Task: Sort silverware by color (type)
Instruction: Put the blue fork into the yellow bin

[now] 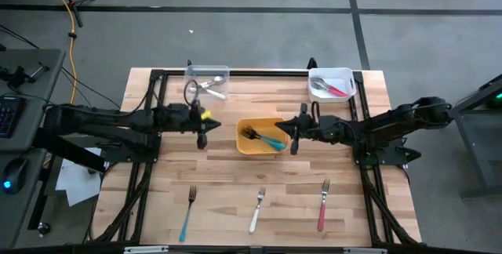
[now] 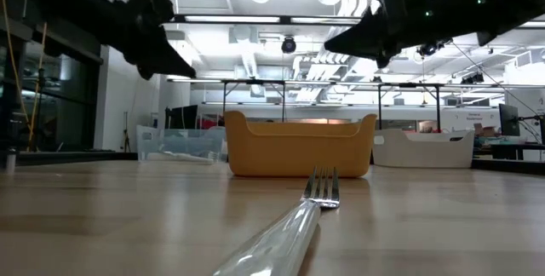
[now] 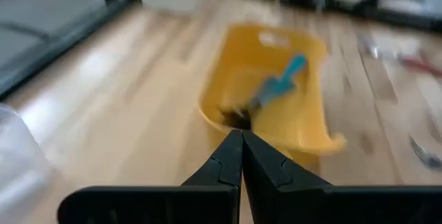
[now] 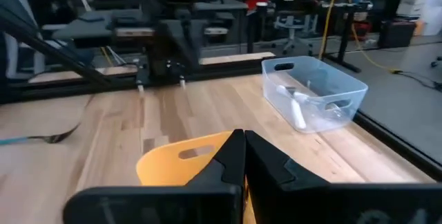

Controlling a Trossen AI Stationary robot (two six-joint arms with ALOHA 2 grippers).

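Observation:
A yellow bin (image 1: 260,137) in the middle of the table holds several forks, one with a teal handle (image 3: 282,84). Three more forks lie apart along the near edge: a teal-handled one (image 1: 187,213), a white-handled one (image 1: 257,211) and a red-handled one (image 1: 322,205). My left gripper (image 1: 201,141) hovers shut just left of the yellow bin, its closed fingers (image 3: 242,141) pointing at the bin. My right gripper (image 1: 294,147) hovers shut just right of the bin, above its rim (image 4: 183,156). Neither holds anything.
A clear bin (image 1: 207,79) with white and silver pieces stands at the far left. A white bin (image 1: 331,84) with red-handled spoons stands at the far right. A black frame runs along the table's far and side edges. Bare wood lies between the yellow bin and the near forks.

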